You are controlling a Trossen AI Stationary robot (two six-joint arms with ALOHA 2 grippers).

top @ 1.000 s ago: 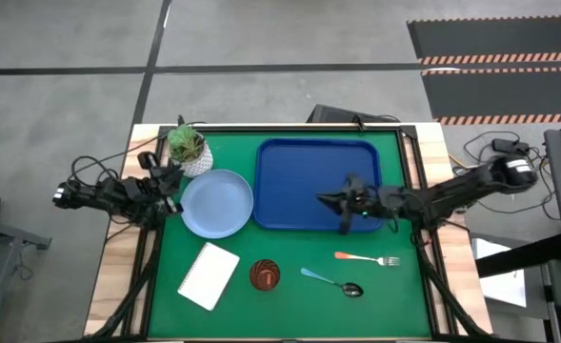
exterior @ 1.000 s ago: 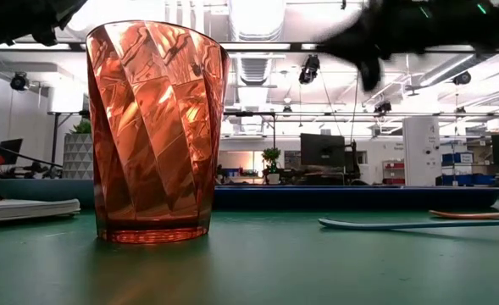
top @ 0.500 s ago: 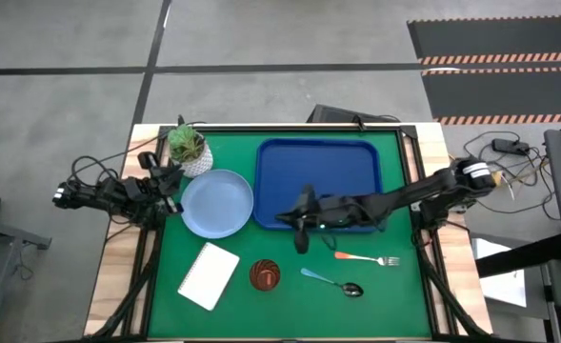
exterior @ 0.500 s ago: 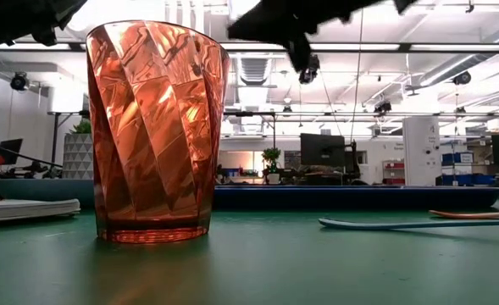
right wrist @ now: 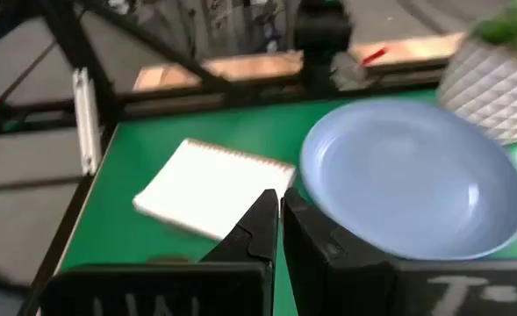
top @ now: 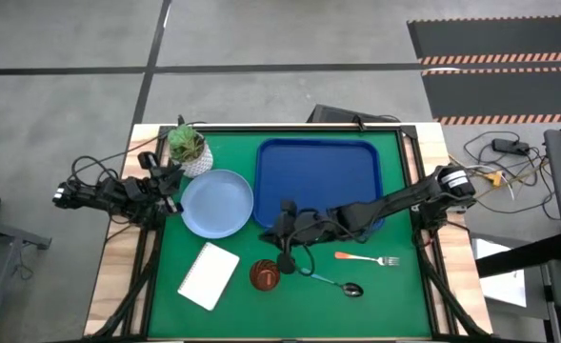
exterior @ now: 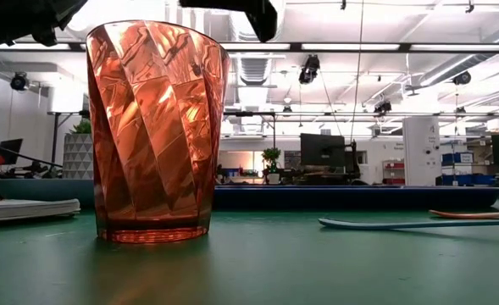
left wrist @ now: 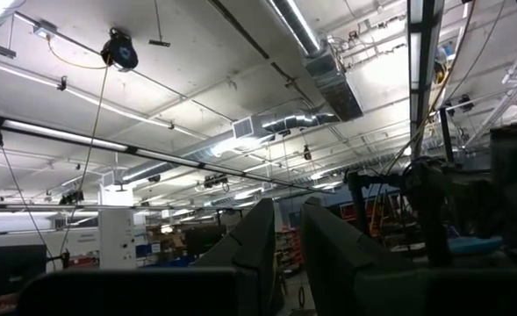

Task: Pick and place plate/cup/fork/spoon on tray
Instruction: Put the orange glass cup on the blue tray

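The dark-red cup (top: 266,274) stands upright on the green mat, large in the low view (exterior: 154,131). My right gripper (top: 280,246) hovers just beyond its far-right side, above the table, fingers shut and empty (right wrist: 278,230). It points toward the light-blue plate (right wrist: 412,180), which lies flat on the mat (top: 216,202). The dark-blue tray (top: 318,176) lies at the far middle. The orange-handled fork (top: 366,257) and the teal-handled spoon (top: 332,280) lie flat, right of the cup. My left gripper (top: 169,193) waits shut at the plate's left edge.
A white notepad (top: 209,275) lies left of the cup. A white pot with a green plant (top: 190,150) stands at the far left, beside the plate. Cables lie at the table's left and right edges.
My right gripper has travelled from above the tray's near right part toward the table's left and near edge, ending close beside the cup. In the low view it has crossed from the right to above the cup. Nothing on the table has moved.
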